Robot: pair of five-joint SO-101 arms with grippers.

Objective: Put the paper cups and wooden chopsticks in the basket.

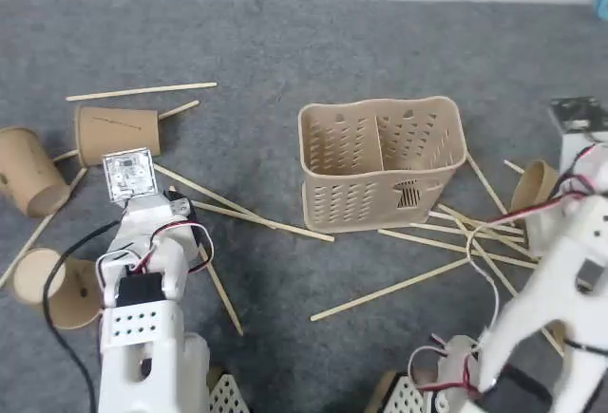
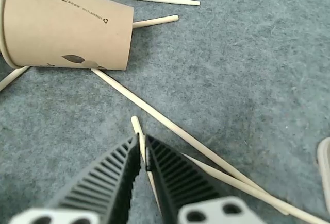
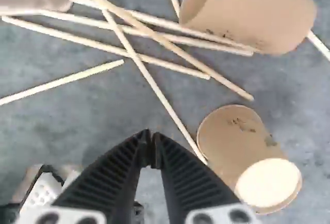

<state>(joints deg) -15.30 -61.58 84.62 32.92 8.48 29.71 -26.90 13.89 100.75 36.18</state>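
Our grey-carpeted bench (image 1: 285,43) is littered. Left of the basket (image 1: 342,195), our left pincer (image 2: 143,149) clamps a chopstick (image 2: 136,125) by its end; right pincer (image 3: 151,149) together, empty. Lifted, the stick could swivel loose.

High view looks down from afar; both wrist views look closely at patches of that carpet (image 1: 285,52)

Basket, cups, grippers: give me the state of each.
Basket: upright, nothing seen inside.
Left gripper: shut on a chopstick.
Right gripper: shut, holding nothing.
Printed paper cup: lying on its side.
Pale-based paper cup: lying on its side.
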